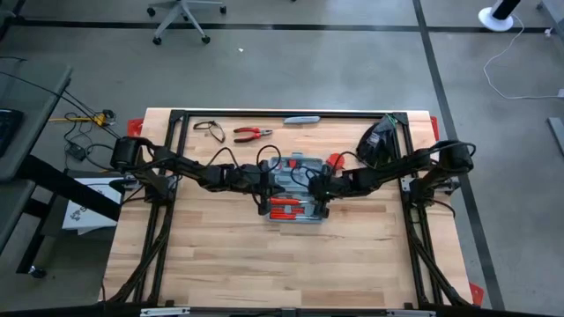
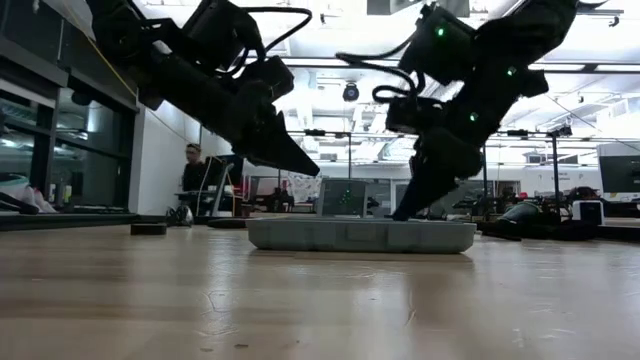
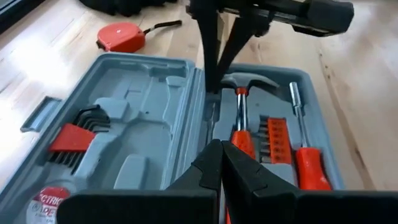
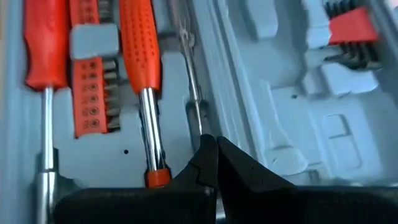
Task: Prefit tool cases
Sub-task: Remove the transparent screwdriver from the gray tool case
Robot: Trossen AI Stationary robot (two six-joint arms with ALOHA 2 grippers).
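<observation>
Case (image 1: 298,188) lies open mid-table from above, left gripper (image 1: 264,187) and right gripper (image 1: 322,187) at its opposite ends. Low view: the right tip comes down onto the case, the left tip hangs above it. Left wrist: fingers (image 3: 208,165) pressed together over the hinge, hammer (image 3: 241,112) in its slot. Right wrist: fingers (image 4: 205,155) together, holding nothing.

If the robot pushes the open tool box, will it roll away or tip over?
Probably neither. The tool case lies open and flat on the table, so it would likely slide, not roll. It looks like stiff plastic, and the hammer and screwdriver inside probably make it fairly heavy.
</observation>
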